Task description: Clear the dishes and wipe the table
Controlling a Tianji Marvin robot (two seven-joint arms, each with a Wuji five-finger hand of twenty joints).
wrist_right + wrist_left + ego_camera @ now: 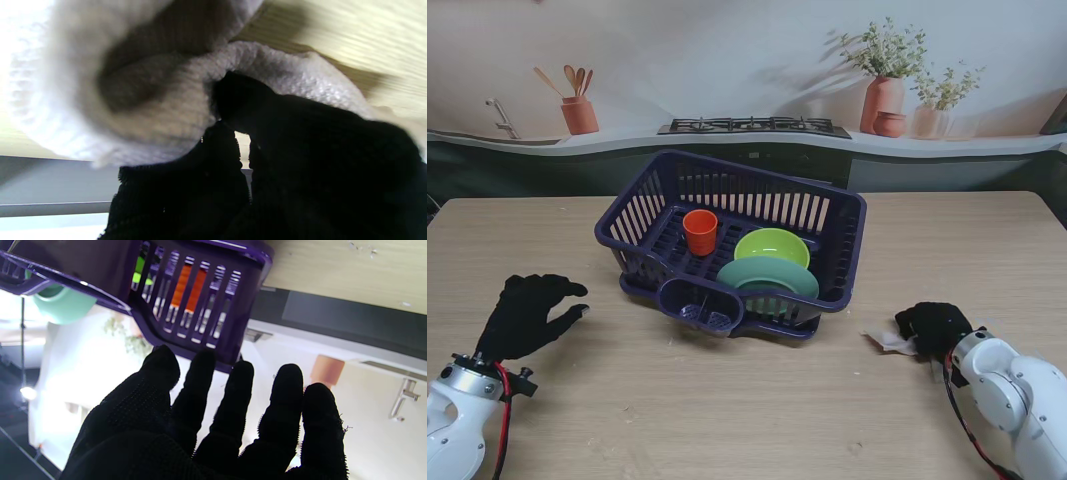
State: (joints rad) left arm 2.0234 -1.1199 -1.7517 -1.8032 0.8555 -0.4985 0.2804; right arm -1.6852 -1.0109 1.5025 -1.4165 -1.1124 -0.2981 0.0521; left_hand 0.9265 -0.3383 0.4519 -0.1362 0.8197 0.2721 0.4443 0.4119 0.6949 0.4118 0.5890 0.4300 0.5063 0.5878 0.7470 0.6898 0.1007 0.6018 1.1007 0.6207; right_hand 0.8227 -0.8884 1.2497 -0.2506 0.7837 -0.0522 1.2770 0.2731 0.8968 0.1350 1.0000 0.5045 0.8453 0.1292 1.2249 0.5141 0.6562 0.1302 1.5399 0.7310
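Observation:
A purple dish rack (842, 262) stands in the middle of the table, holding an orange cup (700, 231), a lime green bowl (772, 246) and a pale green plate (767, 275). My left hand (527, 312) hovers left of the rack, open, fingers spread and holding nothing. In the left wrist view the rack (200, 306) lies just beyond my left hand (213, 426), with the orange cup (190, 286) showing through the slats. On the right, my right hand (934, 326) is shut on a white cloth (889, 341) lying on the table. The cloth (150, 100) fills the right wrist view over my curled fingers (283, 160).
The wooden table (727, 400) runs wide around the rack. Behind its far edge is a counter with a stove (755, 126), a terracotta utensil pot (580, 114) and potted plants (885, 95).

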